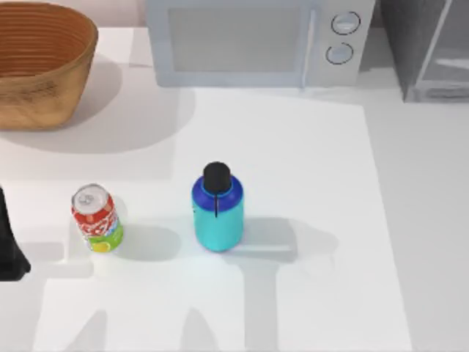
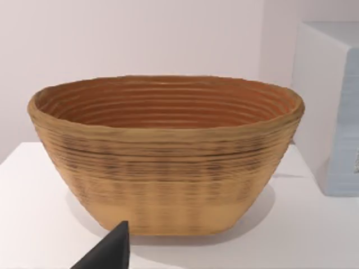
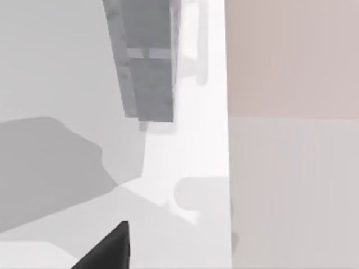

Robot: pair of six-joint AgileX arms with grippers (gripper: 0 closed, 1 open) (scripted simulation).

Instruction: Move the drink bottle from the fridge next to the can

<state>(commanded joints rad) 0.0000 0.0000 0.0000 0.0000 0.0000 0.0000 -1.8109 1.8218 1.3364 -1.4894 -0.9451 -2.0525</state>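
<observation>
The teal-cyan drink bottle (image 1: 218, 213) with its black cap stands upright on the white mat, near the middle of the table. The red and white can (image 1: 97, 218) stands upright to its left, a short gap between them. The dark grey fridge (image 1: 432, 51) sits at the back right corner, and the right wrist view shows the fridge (image 3: 148, 61) from farther off. My left gripper (image 1: 9, 249) is parked at the table's left edge, left of the can and apart from it. A dark tip of my right gripper (image 3: 106, 252) shows in the right wrist view, holding nothing I can see.
A light grey microwave (image 1: 256, 40) with two knobs stands at the back centre. A woven brown basket (image 1: 40, 66) sits at the back left, and the left wrist view looks straight at the basket (image 2: 165, 162). The white mat (image 1: 315, 279) has free room right of the bottle.
</observation>
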